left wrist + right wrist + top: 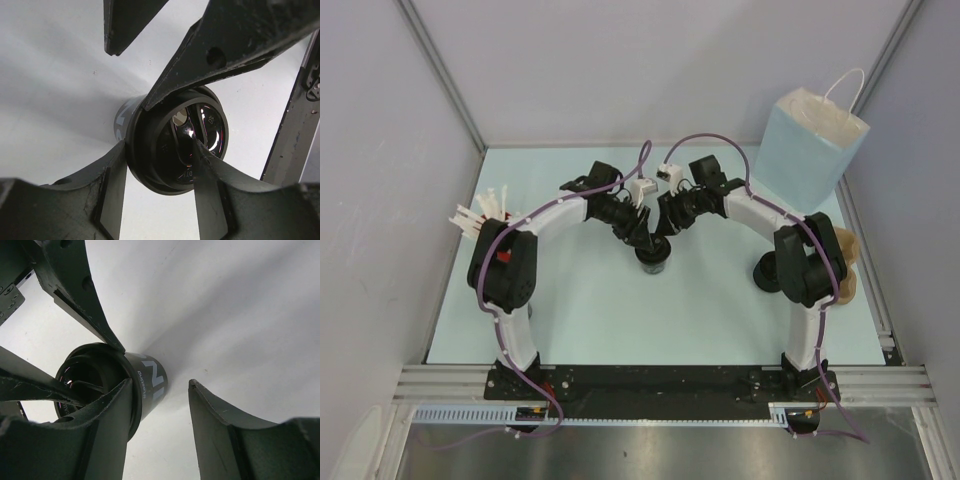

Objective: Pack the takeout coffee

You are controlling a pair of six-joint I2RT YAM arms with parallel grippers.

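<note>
Top external view: the takeout coffee (pixel 653 258) stands mid-table, with the paper bag (pixel 808 150) at far right. The left gripper (pixel 160 150) straddles its lid (pixel 157 167) (clamped or just touching, I cannot tell), likely to steady it. The right gripper (pixel 160 385) has its jaws apart, one finger (pixel 112 422) against the rim.

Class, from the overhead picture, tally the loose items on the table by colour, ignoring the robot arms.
Black: 2 (lidded cup; dark item on the right side, kind unclear)
Pale blue: 1 (paper bag)
Brown: 1 (pulp carrier)
White: 1 (bundle of straws)
Total: 5
</note>
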